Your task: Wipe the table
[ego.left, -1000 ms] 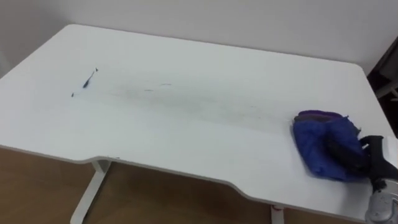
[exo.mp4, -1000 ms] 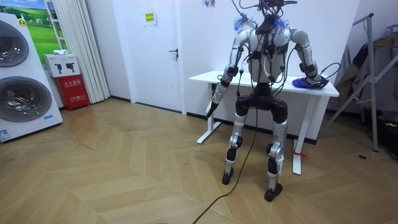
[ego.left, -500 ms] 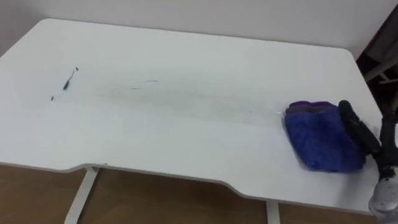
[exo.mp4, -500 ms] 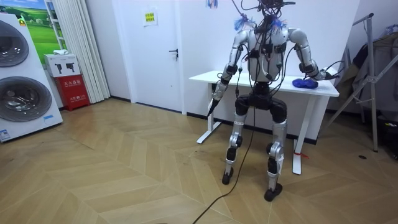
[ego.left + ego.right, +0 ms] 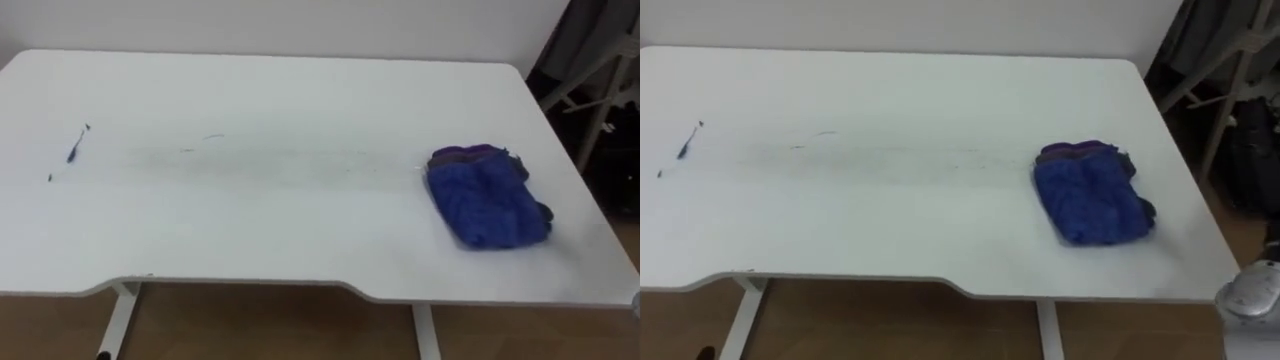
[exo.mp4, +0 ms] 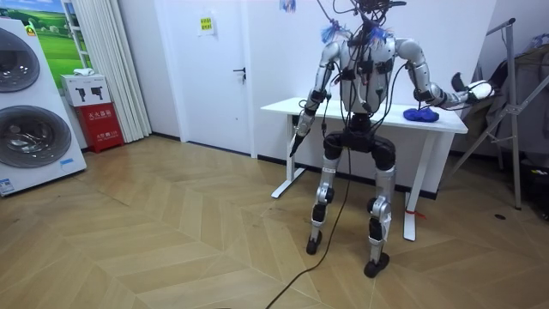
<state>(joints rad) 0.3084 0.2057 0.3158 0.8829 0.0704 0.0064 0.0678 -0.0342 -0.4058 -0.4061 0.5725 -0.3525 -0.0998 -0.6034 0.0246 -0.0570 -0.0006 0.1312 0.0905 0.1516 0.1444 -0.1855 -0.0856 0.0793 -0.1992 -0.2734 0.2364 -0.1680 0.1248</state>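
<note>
A crumpled blue cloth (image 5: 485, 200) lies by itself near the right end of the white table (image 5: 300, 90). A dark ink mark (image 5: 75, 150) sits at the table's left, and a faint grey smear (image 5: 280, 158) runs from it toward the cloth. In the room view I stand at the table's front edge. My right hand (image 6: 467, 86) is lifted off the cloth and held out past the table's right end, fingers stretched, holding nothing. My left hand (image 6: 296, 142) hangs by my side at the table's left front corner.
A metal stand and dark clutter (image 5: 600, 80) are just beyond the table's right end. A wall runs behind the table. Washing machines (image 6: 30, 103) and a door (image 6: 219, 69) are at the room view's left, across open wood floor.
My right hand straightened its fingers, let go of the cloth and swung up and out to the right, leaving the eye views. The cloth stayed put. The head camera turned.
</note>
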